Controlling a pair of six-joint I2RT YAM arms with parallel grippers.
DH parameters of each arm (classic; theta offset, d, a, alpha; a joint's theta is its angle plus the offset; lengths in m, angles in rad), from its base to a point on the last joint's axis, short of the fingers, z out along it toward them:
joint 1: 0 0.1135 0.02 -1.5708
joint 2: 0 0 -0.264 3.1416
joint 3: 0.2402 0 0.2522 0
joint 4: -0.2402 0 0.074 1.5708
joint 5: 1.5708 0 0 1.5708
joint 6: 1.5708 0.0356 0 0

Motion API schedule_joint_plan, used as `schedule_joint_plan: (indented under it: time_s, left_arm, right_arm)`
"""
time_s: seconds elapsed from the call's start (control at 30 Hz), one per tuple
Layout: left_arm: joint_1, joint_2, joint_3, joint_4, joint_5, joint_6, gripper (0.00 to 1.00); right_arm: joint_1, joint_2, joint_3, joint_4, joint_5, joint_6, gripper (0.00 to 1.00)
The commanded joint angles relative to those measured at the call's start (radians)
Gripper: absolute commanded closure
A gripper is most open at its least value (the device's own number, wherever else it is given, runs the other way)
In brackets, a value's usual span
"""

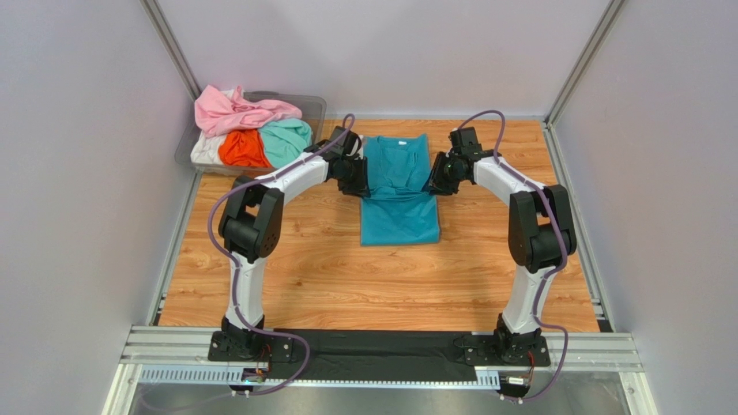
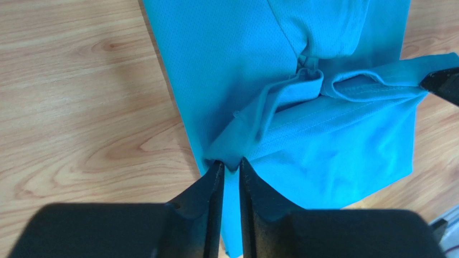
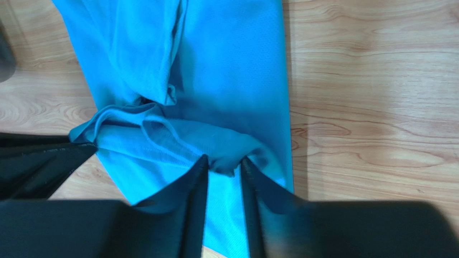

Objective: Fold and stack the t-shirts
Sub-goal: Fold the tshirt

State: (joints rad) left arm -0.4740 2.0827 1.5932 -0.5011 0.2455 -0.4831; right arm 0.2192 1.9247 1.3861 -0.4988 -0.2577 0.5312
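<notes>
Teal shirt [image 1: 397, 212]: lying part-folded on surface [image 1: 303, 277]
Left pincer [image 2: 228, 165]: pinching a raised fold of shirt
Right pincer [image 3: 225, 161]: pinching bunched cloth at opposite edge

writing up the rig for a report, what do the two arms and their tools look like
Both the left arm and right arm have white tubular links between bulky black joints, on black bases. A lavender cable loops along each. The left tool and right tool are matte black with two tapering fingers.
</notes>
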Motion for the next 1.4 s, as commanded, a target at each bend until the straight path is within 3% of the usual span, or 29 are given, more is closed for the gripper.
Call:
schedule_joint_plan:
  time_s: [0.0, 0.07, 0.1, 0.13, 0.17, 0.2, 0.23, 0.53, 0.77, 1.0, 1.37]
  left_arm:
    - [0.009, -0.025, 0.074, -0.072, 0.017, 0.020, 0.49]
    - [0.009, -0.059, 0.064, -0.074, 0.023, 0.020, 0.30]
    - [0.009, -0.099, 0.048, -0.074, 0.021, 0.020, 0.08]
    - [0.009, -0.142, 0.025, -0.074, 0.015, 0.018, 0.01]
    - [0.009, -0.165, 0.025, -0.074, 0.018, 0.017, 0.00]
    - [0.008, -0.191, -0.008, -0.073, 0.018, 0.015, 0.00]
    - [0.008, -0.217, -0.028, -0.071, 0.018, 0.012, 0.00]
    - [0.005, -0.642, -0.404, -0.025, -0.086, -0.041, 0.00]
    - [0.005, -0.946, -0.617, -0.031, -0.156, -0.093, 0.00]
    - [0.005, -1.033, -0.687, -0.019, -0.203, -0.089, 0.00]
    - [0.005, -1.017, -0.699, 0.006, -0.203, -0.087, 0.00]
  right_arm:
    - [-0.004, -0.016, 0.041, 0.017, -0.057, -0.025, 0.67]
    - [-0.003, -0.065, 0.028, 0.014, -0.057, -0.027, 0.52]
    - [-0.004, -0.085, 0.016, 0.014, -0.058, -0.028, 0.47]
    - [-0.003, -0.131, 0.004, 0.014, -0.060, -0.033, 0.38]
    - [-0.001, -0.154, -0.005, 0.014, -0.060, -0.033, 0.32]
    - [0.000, -0.177, -0.018, 0.013, -0.060, -0.042, 0.20]
    - [0.003, -0.222, -0.045, 0.009, -0.063, -0.046, 0.00]
    - [0.094, -0.406, -0.237, 0.015, -0.109, -0.112, 0.00]
    - [0.224, -0.308, -0.214, 0.072, -0.141, -0.148, 0.00]
    - [0.305, -0.067, -0.007, 0.088, -0.137, -0.180, 0.00]
    - [0.305, 0.272, 0.385, 0.056, -0.086, -0.194, 0.00]
